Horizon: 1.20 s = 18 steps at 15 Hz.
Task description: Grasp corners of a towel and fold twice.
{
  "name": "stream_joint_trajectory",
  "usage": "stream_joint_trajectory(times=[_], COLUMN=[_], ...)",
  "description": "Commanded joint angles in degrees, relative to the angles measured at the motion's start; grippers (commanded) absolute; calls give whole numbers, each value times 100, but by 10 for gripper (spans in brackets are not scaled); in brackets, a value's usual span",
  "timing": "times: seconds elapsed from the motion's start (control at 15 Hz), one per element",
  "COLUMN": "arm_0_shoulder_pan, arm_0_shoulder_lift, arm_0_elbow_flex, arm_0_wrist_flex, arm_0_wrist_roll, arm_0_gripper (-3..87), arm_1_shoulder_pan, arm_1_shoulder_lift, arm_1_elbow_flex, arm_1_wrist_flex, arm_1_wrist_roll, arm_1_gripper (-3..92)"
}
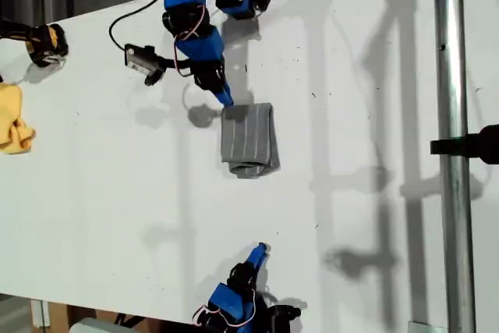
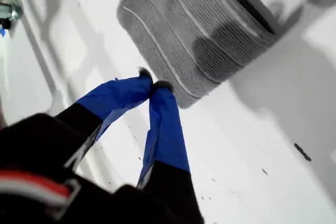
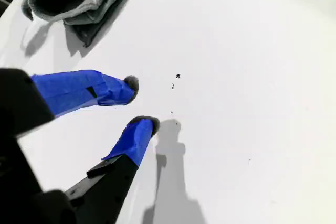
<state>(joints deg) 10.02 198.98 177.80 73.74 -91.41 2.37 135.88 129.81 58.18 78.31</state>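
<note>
One grey pinstriped towel [image 1: 249, 142], folded

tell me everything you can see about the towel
The towel is a grey soft-looking cloth with thin white pinstripes, folded into a compact stack of layers on the white table, near the middle of the exterior view. One end bulges in a loose, rounded fold that gapes open; the rest lies fairly flat. My first gripper, tips together, sits at one corner, at or just off the edge; I cannot tell if it pinches fabric. My second gripper is open and well clear of it.
</note>
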Motion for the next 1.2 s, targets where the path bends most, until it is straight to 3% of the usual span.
stream_joint_trajectory(times=[0.0,0.13,0.2,0.33,0.4,0.47,0.53,0.6,1.13], arm_0_shoulder_pan=[-220,-396,-448,-448,-413,-352,-220,-158,-167], arm_0_shoulder_lift=[35,35,35,35,35,35,35,35,35], arm_0_elbow_flex=[70,79,79,79,79,79,79,79,79], arm_0_wrist_flex=[-255,88,88,88,88,97,97,88,79], arm_0_wrist_roll=[79,-554,-492,905,1107,1371,2136,3349,3393], arm_0_gripper=[105,106,106,106,106,106,105,104,104], arm_1_shoulder_pan=[-114,-378,-413,-466,-457,-519,-677,-800,-1195], arm_1_shoulder_lift=[3252,5054,5203,5186,5168,5186,5229,5238,5238], arm_1_elbow_flex=[2153,3085,3331,3683,3744,3718,3647,3639,3665], arm_1_wrist_flex=[316,1529,1951,2092,2083,2136,2215,2320,2338], arm_1_wrist_roll=[817,1503,1740,1872,1740,1591,1397,896,703], arm_1_gripper=[-2,-2,-2,-2,-2,65,83,83,83])
